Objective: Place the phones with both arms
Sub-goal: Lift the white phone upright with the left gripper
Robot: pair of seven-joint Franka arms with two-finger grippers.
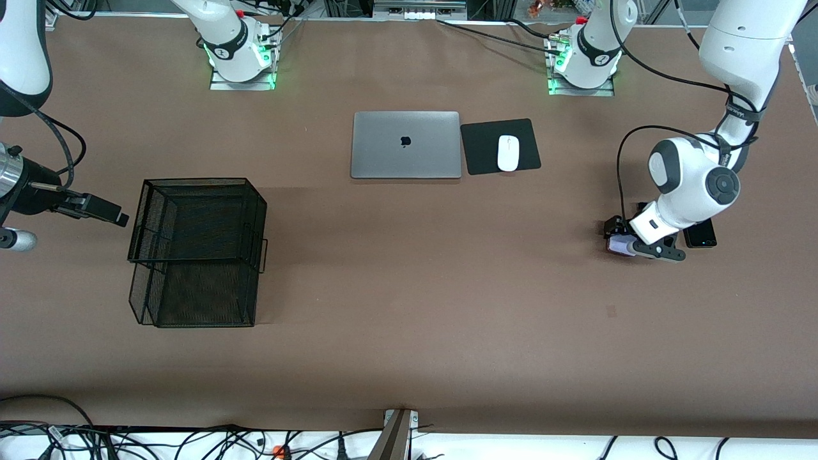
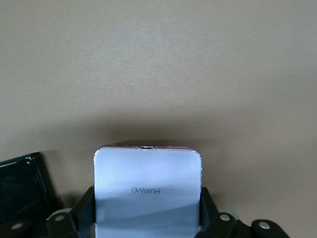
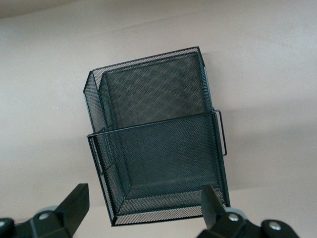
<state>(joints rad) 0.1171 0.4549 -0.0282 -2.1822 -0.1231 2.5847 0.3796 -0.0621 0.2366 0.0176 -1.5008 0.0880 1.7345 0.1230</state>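
Observation:
My left gripper (image 1: pixel 621 246) is low at the table near the left arm's end, shut on a small white-lavender phone (image 1: pixel 617 245). In the left wrist view the phone (image 2: pixel 147 183) sits flat between the two fingers (image 2: pixel 84 210), which press its side edges. A small black phone (image 1: pixel 700 234) lies on the table beside that wrist and also shows as a black phone (image 2: pixel 20 191) at the edge of the left wrist view. My right gripper (image 1: pixel 107 212) hangs open beside the black mesh basket (image 1: pixel 198 249), with nothing between its fingers (image 3: pixel 77 198).
The two-tier mesh basket (image 3: pixel 158 144) stands toward the right arm's end. A shut silver laptop (image 1: pixel 406 145) and a white mouse (image 1: pixel 508 153) on a black pad (image 1: pixel 479 148) lie near the bases. Bare brown table spreads between basket and phones.

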